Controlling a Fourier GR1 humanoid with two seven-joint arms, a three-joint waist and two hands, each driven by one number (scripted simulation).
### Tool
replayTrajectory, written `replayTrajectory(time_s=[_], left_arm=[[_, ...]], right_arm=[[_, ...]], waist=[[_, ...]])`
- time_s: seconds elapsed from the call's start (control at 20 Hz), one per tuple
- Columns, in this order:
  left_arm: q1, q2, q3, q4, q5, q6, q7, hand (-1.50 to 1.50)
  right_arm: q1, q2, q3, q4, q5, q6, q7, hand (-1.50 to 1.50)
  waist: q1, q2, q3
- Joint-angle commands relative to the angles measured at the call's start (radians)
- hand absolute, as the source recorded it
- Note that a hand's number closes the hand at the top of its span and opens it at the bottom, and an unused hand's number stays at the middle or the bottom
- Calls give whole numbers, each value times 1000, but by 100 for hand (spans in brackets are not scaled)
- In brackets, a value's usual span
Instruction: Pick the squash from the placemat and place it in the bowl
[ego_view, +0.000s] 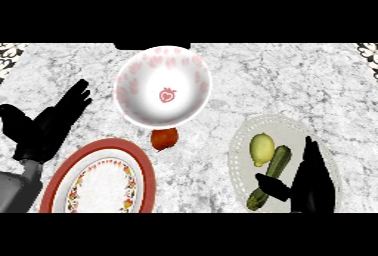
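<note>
Grey-veined marble counter (295, 85) fills the view, and the action sits in the lower right of the frame. There the right hand (314, 182) stands spread, fingers straight and pointing to the top of the frame, thumb stuck out towards the left. It holds nothing. The thumb crosses in front of the squash (278, 161), a long dark green one lying at a slant, upper end towards the frame's top right, lower end towards the bottom. So the squash is just left of the palm, with the thumb over its lower half; whether the thumb touches it, I cannot tell.

One squash, and beside it one lemon (261, 149), pale yellow, touching the squash's upper left side. Both rest on one round white placemat (280, 127) with a lacy edge, and the hand covers its right part.

Moving left, one small red-orange fruit (165, 138) lies on the bare marble, just below the bowl. One bowl (188, 107), white with pink hearts, sits at upper centre, well apart from the squash. One plate (70, 167), red-rimmed with a flowered ring, occupies the lower left.

Furthest out, at the left edge, the left hand (44, 127) rests open, fingers up, holding nothing, just above the plate.
</note>
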Motion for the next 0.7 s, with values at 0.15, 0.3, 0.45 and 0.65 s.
replayTrajectory(time_s=[0.15,0.3,0.45,0.65], left_arm=[[-23,-8,10,28,7,-18,17,0],[7,-28,1,27,-4,-22,-15,0],[-41,-12,42,78,18,-43,3,0],[-15,-21,15,17,-12,-14,21,0]], right_arm=[[-182,36,26,-78,9,341,383,-150],[-222,37,-15,-89,-19,399,385,-150],[-231,37,-27,-39,-28,404,386,-150],[-213,37,-55,-31,-44,430,387,-150]], waist=[[-4,-5,6],[-4,-7,6],[-15,-4,7],[-8,-11,8]])
